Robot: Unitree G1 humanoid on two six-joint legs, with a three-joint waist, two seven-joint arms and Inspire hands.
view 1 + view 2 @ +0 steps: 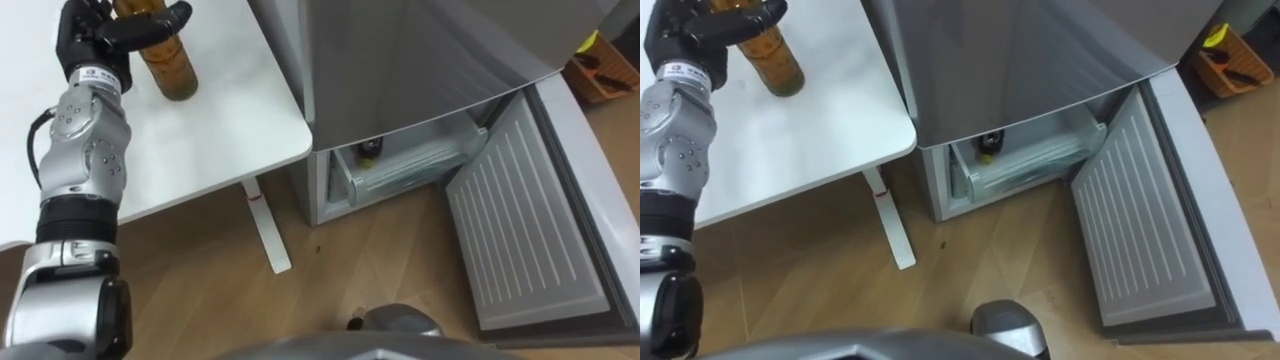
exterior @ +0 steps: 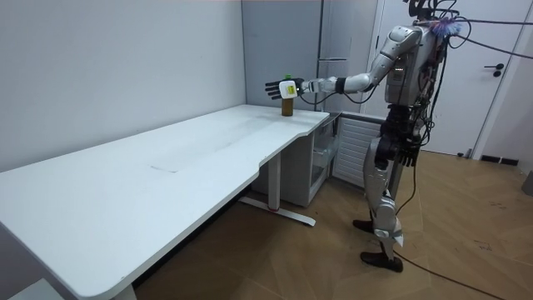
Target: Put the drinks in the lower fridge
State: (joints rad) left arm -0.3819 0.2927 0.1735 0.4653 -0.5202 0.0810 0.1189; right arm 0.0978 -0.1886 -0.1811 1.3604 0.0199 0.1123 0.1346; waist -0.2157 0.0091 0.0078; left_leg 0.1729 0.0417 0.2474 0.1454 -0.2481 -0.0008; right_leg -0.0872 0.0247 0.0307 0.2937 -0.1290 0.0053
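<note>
While the robot stood on the wooden floor just beside the fridge (image 1: 420,60), its left arm was stretched toward about eleven o'clock in the eye views. There the left hand (image 1: 100,35) met an amber drink bottle (image 1: 172,70) standing upright on the white table (image 1: 220,130), near the table's corner. The fingers were spread and fairly straight. The thumb lay across the bottle's upper part, not clamped round it. At about four o'clock the lower fridge door (image 1: 520,230) hung wide open, its ribbed white inner face showing. Inside the lower compartment (image 1: 410,168), near the front, sat a small dark-topped thing (image 1: 370,148), too small to identify.
</note>
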